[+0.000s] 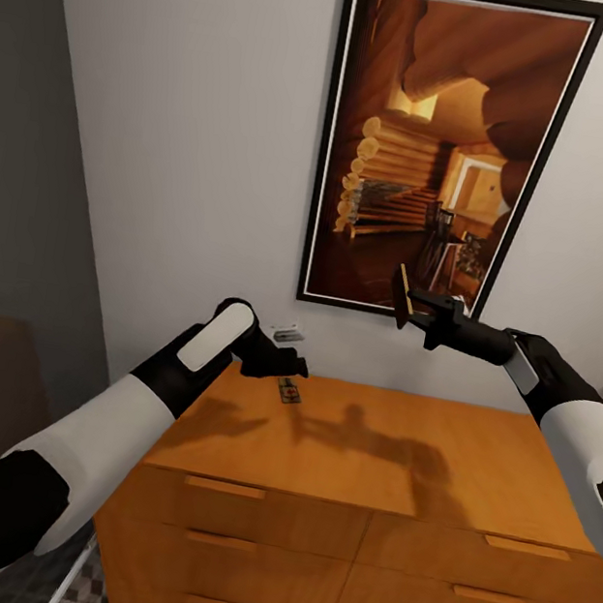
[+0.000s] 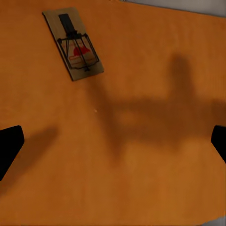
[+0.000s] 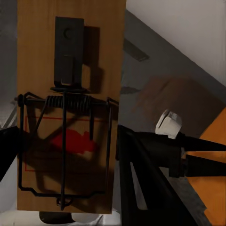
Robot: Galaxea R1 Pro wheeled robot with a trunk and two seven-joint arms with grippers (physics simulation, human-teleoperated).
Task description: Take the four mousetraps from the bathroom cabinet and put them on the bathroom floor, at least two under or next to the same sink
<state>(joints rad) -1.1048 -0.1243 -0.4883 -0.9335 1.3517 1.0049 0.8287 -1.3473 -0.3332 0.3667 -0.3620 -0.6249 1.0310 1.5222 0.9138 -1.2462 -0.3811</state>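
the right gripper (image 1: pixel 407 306) is clenched on one thin tan wooden mousetrap (image 1: pixel 402 295), held high over the orange-brown wooden cabinet (image 1: pixel 413 458). the left gripper (image 1: pixel 292 367) hangs released near a second mousetrap (image 2: pixel 73 43) lying on the top. with so thin a grasp, the raised trap could slip and fall.

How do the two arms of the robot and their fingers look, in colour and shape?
Both arms have rounded white shells and black joints. The left arm bears a white oval panel near its black wrist. The right arm ends in a slim black gripper with dark, tapering fingers.
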